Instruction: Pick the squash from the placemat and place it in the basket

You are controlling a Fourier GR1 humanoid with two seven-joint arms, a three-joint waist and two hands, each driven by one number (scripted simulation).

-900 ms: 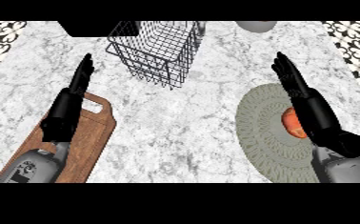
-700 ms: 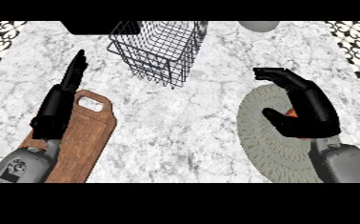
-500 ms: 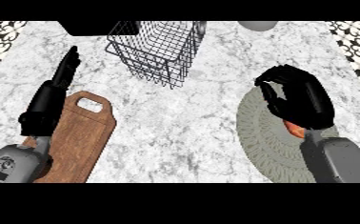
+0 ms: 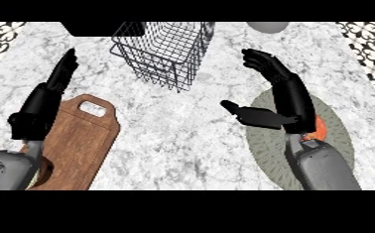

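Fingers of right hand apart, thumb out to the side, holding nothing, above mat. Left hand fingers straight and together, over board at left. Counter marble. Wire basket at top centre. Squash on mat, mostly hidden behind right wrist.

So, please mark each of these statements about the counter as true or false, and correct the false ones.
1. The squash lies inside the basket. False: it lies on the placemat, mostly hidden by the right arm.
2. The right hand is open, holding nothing. True.
3. The left hand grips the cutting board. False: its fingers are straight, beside the board.
4. The basket stands on the counter, apart from the placemat. True.
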